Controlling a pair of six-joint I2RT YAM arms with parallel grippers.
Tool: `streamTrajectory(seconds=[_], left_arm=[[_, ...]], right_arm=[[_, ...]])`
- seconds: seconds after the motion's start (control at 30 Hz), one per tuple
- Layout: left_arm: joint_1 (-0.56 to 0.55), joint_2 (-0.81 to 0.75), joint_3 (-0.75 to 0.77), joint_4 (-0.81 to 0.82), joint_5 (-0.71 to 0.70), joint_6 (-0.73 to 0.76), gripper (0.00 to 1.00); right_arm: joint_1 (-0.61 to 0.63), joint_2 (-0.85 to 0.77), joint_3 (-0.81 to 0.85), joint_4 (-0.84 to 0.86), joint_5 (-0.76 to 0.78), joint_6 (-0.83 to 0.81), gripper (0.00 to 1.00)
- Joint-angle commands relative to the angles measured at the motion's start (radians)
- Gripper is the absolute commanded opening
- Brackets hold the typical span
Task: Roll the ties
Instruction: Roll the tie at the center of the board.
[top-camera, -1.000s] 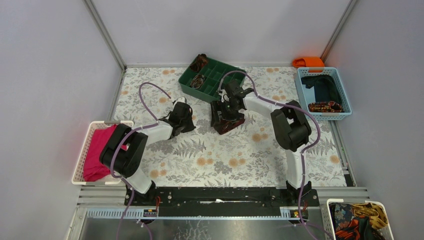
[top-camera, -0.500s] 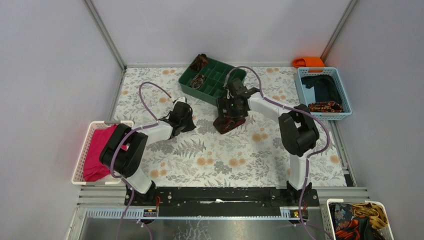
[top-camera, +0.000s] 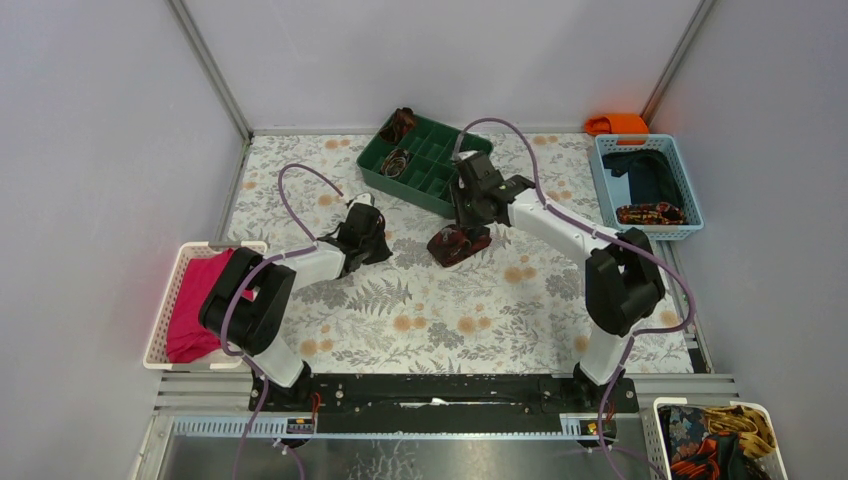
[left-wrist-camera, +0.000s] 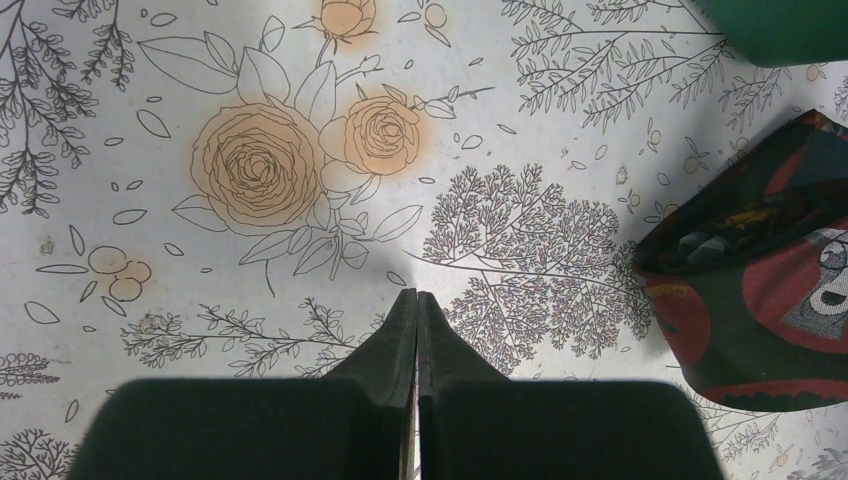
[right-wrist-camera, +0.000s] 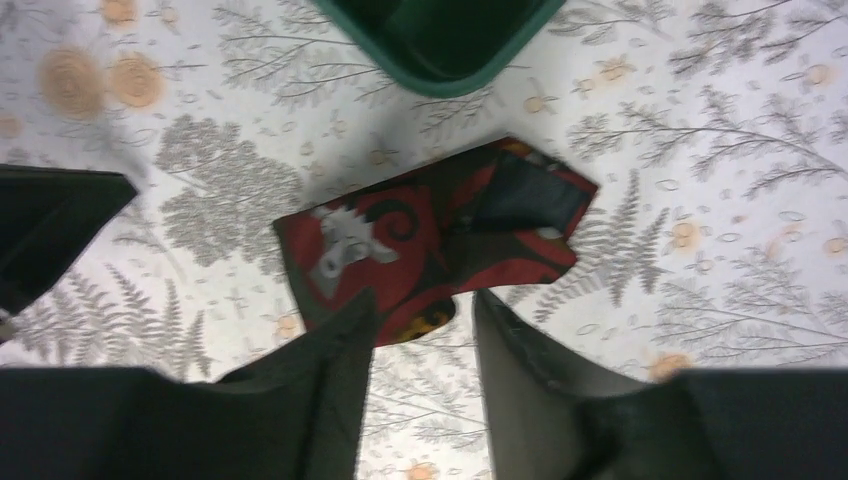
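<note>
A folded, loosely rolled maroon tie (top-camera: 458, 243) with red and orange patterning lies on the flowered table (top-camera: 520, 300), also visible in the left wrist view (left-wrist-camera: 760, 290). My right gripper (top-camera: 468, 212) hovers just behind it, by the green tray (top-camera: 425, 155). In the right wrist view the jaws (right-wrist-camera: 422, 300) stand apart with only table between them, and the tie (right-wrist-camera: 430, 235) lies just past the fingertips. My left gripper (top-camera: 365, 237) rests low, left of the tie, its fingers (left-wrist-camera: 415, 305) pressed together and empty. Two coiled ties (top-camera: 400, 125) (top-camera: 397, 162) sit in tray compartments.
A blue basket (top-camera: 600, 170) at back right holds navy cloth (top-camera: 645, 175) and another tie (top-camera: 650, 213). A white basket (top-camera: 180, 255) on the left holds pink cloth (top-camera: 195, 300). A white bin (top-camera: 665, 410) of fabric sits at bottom right. An orange object (top-camera: 618, 123) lies behind the blue basket.
My right gripper has risen off the tie and moved back and right toward the tray, with its jaws narrower than before. The tie bundle stays on the table. The left arm has not moved.
</note>
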Motion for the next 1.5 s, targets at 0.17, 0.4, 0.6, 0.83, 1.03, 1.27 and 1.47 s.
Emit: streamTrajectory(seconds=[0.17,0.4,0.6,0.83,1.03,1.27,1.47], left_arm=[[-0.013,0.000,0.049,0.019,-0.004,0.011,0.00],[-0.050,0.010,0.086,0.004,-0.012,0.011,0.00],[-0.092,0.028,0.110,0.003,-0.018,0.004,0.00],[-0.114,0.072,0.130,0.024,0.014,-0.016,0.00],[-0.116,0.104,0.138,0.052,0.044,-0.035,0.00],[-0.123,0.150,0.146,0.126,0.097,-0.054,0.00],[-0.143,0.191,0.182,0.184,0.110,-0.062,0.00]], right_arm=[[0.082,0.019,-0.003,-0.028,-0.038,-0.033,0.28],[0.055,0.100,-0.004,-0.052,0.003,-0.028,0.28],[0.010,0.126,-0.028,-0.036,0.002,-0.013,0.27],[-0.005,0.155,-0.021,-0.033,0.000,-0.008,0.32],[-0.011,0.211,0.006,-0.046,-0.005,-0.006,0.32],[-0.034,0.221,-0.003,-0.022,0.013,0.011,0.32],[-0.040,0.170,-0.018,0.012,-0.051,0.005,0.34]])
